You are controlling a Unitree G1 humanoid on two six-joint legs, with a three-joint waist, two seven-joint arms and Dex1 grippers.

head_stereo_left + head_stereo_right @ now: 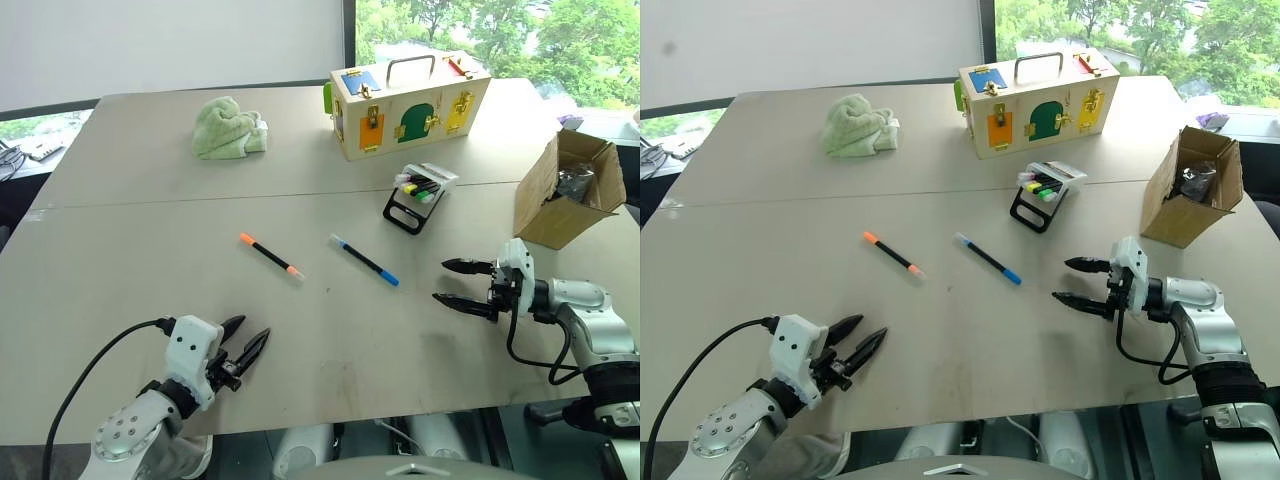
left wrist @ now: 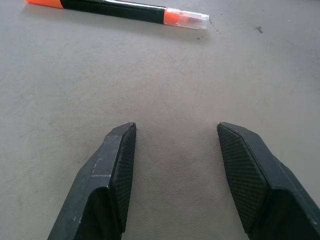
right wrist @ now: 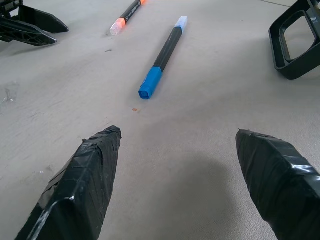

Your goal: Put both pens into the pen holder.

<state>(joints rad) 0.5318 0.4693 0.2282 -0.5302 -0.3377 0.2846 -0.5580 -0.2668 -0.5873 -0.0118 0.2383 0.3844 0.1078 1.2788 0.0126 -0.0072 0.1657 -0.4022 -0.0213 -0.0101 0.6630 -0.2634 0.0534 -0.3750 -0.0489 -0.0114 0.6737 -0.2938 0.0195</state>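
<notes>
Two black pens lie flat on the grey table (image 1: 130,260). The orange-tipped pen (image 1: 270,255) is left of the blue-tipped pen (image 1: 364,260). Behind them to the right stands the pen holder (image 1: 420,195), a slanted black rack with a clear tray that holds short coloured markers. My left gripper (image 1: 250,338) hovers open near the table's front edge, short of the orange-tipped pen (image 2: 117,11). My right gripper (image 1: 447,281) is open too, pointing left toward the blue-tipped pen (image 3: 162,55), with nothing between its fingers.
A wooden box (image 1: 408,105) with coloured doors stands at the back, a green cloth (image 1: 228,128) to its left. An open cardboard box (image 1: 570,190) sits at the right edge. The left gripper's cable (image 1: 100,360) trails off the front edge.
</notes>
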